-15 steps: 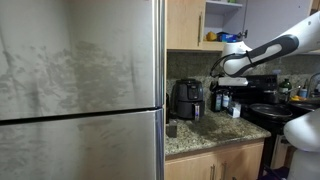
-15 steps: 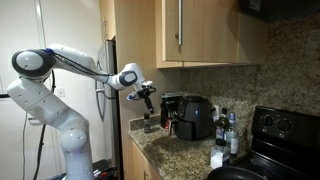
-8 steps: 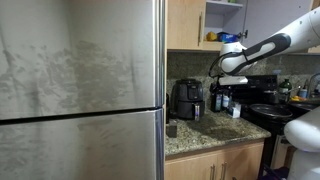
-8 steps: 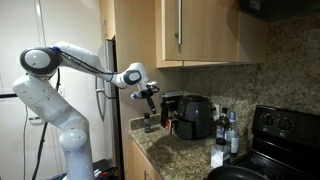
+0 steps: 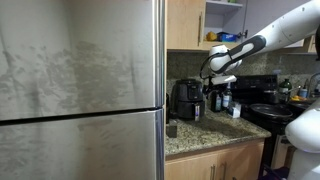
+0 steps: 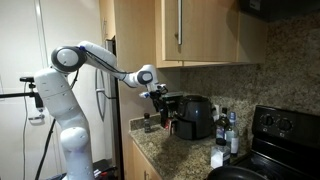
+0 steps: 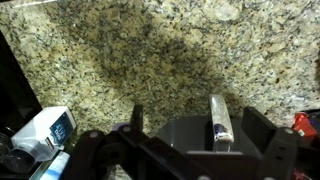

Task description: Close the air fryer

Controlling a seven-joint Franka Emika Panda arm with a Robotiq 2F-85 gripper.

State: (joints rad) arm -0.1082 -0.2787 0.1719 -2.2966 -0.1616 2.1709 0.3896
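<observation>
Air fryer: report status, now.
Pincer open, empty, hovering by the top of the air fryer. Air fryer on counter, drawer state unclear. Nothing seen between them.

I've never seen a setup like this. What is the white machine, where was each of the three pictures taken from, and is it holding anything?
The white machine is a robot arm with a two-fingered gripper at its tip. Two pictures come from cameras standing in the kitchen; a steel fridge fills much of an exterior view. The third camera sits on the wrist and looks down at the speckled stone counter. On that counter stand a black air fryer and a few bottles, with a black stove next to them. The gripper hangs close to the air fryer's upper front, not visibly touching it. It is open and holds nothing.
</observation>
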